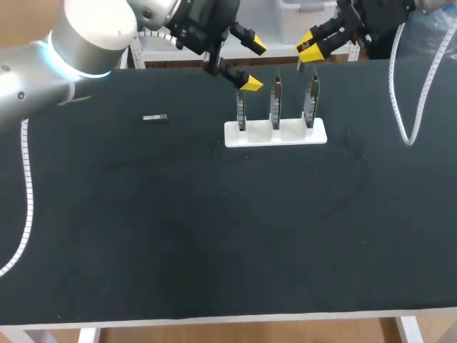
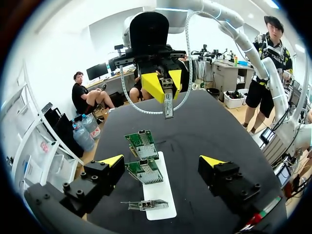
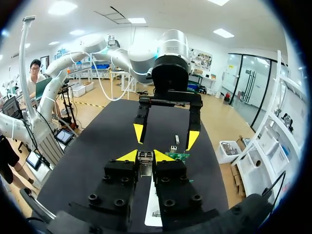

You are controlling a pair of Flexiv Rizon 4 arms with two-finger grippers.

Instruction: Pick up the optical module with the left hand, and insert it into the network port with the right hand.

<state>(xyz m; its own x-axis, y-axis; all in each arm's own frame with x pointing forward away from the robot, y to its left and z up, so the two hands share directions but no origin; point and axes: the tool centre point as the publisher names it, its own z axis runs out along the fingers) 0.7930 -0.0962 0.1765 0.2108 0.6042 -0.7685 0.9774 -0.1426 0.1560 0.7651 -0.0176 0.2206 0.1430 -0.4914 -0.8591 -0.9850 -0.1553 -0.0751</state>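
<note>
Optical module (image 1: 155, 117): lies flat on the black table (image 1: 214, 229), upper left of centre in the head view. Nothing touches it and it is well apart from both grippers. In the right wrist view it shows as a small pale piece (image 3: 177, 139) on the cloth, between the left gripper's fingers as seen from there.

White holder (image 1: 275, 133): upper centre of the head view, to the right of the lying module. It carries three upright port boards in a row: left (image 1: 241, 111), middle (image 1: 275, 105), right (image 1: 311, 100). In the left wrist view the holder (image 2: 158, 195) sits between and under that gripper's fingers, with the green boards (image 2: 145, 171) standing on it.

Left gripper (image 1: 253, 66): fingers spread wide, nothing between them. Its lower yellow tip hangs just above the top of the left board. In its own view (image 2: 162, 161) the two tips flank the holder without touching it.

Right gripper (image 1: 308, 46): at the far table edge, top right of centre in the head view, above and behind the right board. It is clamped on a second optical module (image 2: 168, 102), which hangs down from between the yellow tips, clear of the boards. In its own view (image 3: 145, 157) the fingers are pressed to both sides of this module (image 3: 145, 165).
</note>
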